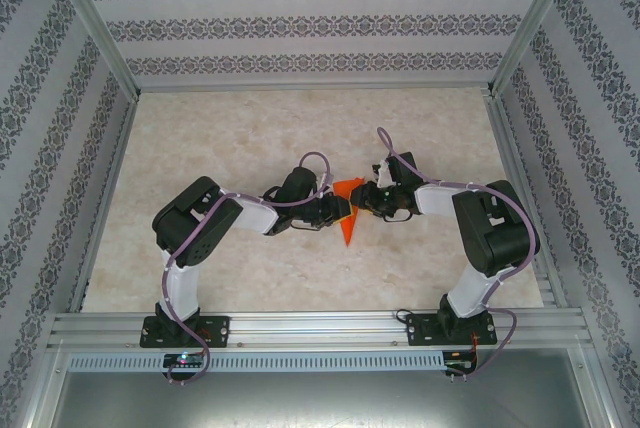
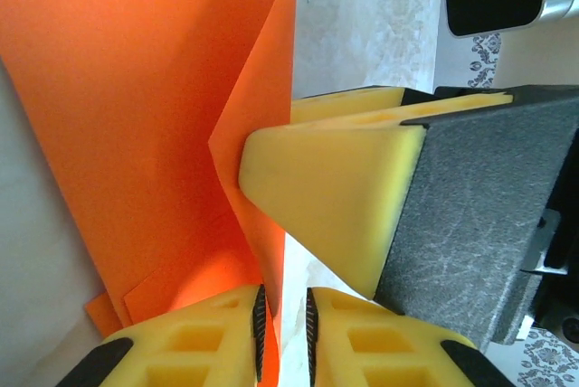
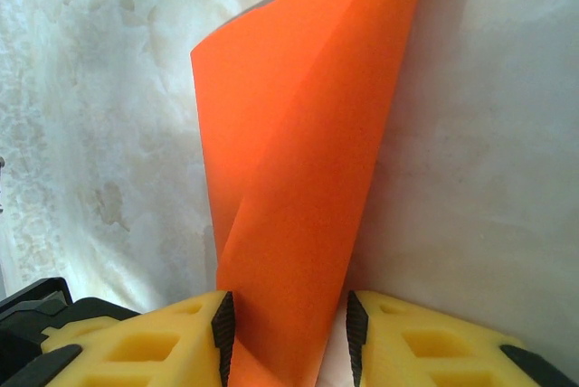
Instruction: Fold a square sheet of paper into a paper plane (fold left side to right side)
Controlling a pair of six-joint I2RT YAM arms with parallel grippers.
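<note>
The black-and-white left arm [image 1: 200,223] and right arm [image 1: 490,228] bend at the elbow and reach inward, wrists low, tips nearly meeting. The left gripper [image 1: 337,211] has its yellow, black-padded fingers [image 2: 199,346] drawn to a narrow slit, not quite touching. The right gripper [image 1: 364,198] holds its yellow fingers [image 3: 154,346] moderately apart.

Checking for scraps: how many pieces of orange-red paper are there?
1: the folded bright orange-red paper sheet, at the centre of the beige marbled table. Another could lie hidden.
</note>
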